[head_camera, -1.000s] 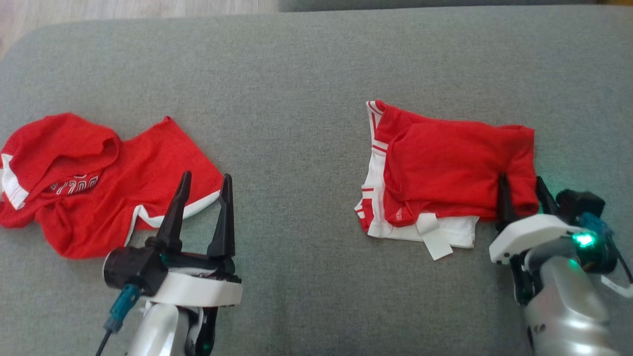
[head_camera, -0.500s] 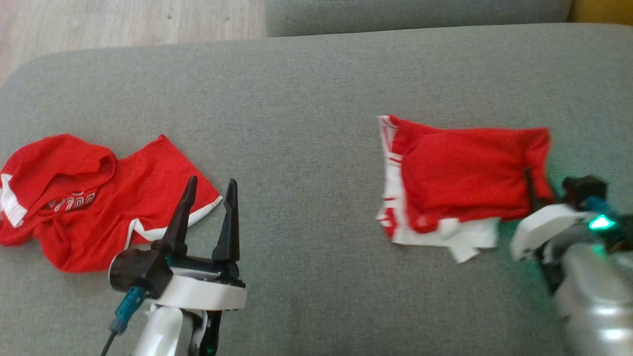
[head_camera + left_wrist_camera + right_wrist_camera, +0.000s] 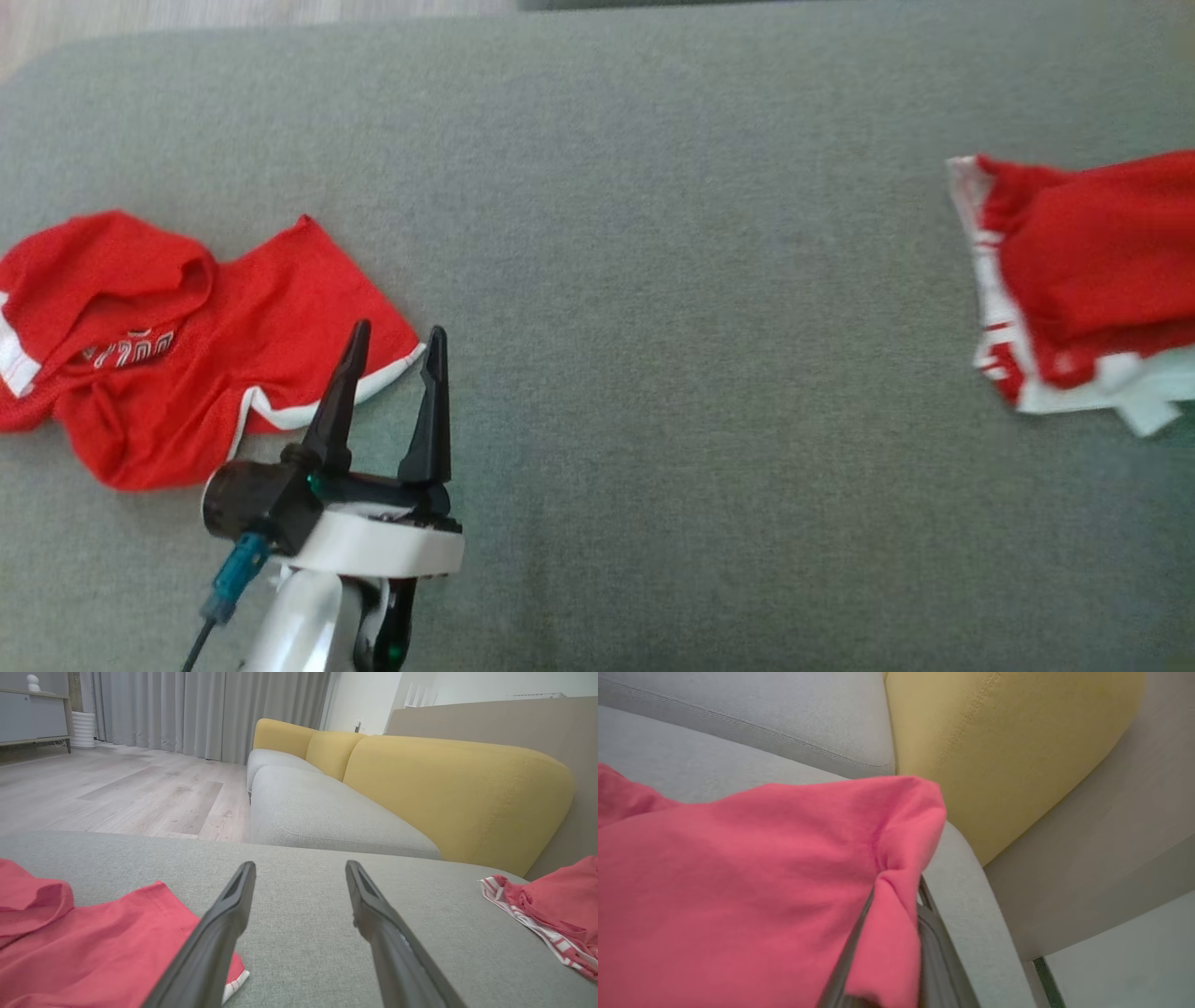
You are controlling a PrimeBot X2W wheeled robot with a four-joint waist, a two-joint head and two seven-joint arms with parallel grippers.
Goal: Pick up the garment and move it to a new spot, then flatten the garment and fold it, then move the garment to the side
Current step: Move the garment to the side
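Observation:
The folded red garment (image 3: 1092, 271) with white striped trim lies at the far right of the grey cushion (image 3: 653, 280), partly cut off by the head view's edge. It also sits at the right of the left wrist view as the garment (image 3: 556, 910). In the right wrist view my right gripper (image 3: 896, 891) is shut on a bunched corner of the garment (image 3: 738, 882), the red cloth pinched between its two fingers. My left gripper (image 3: 399, 329) rests open and empty at the lower left, also seen as the left gripper (image 3: 300, 865).
A second, crumpled red jersey (image 3: 187, 345) with white trim lies at the left, its hem just beside my left fingertips; it appears again as the jersey (image 3: 93, 933). Behind are a yellow sofa back (image 3: 458, 793), another grey seat (image 3: 317, 812) and wood floor (image 3: 117, 793). The cushion's right edge (image 3: 971, 896) is close to my right gripper.
My right gripper has shut on the folded garment's corner and dragged it well to the right, leaving the head view. The left arm and crumpled jersey have stayed put.

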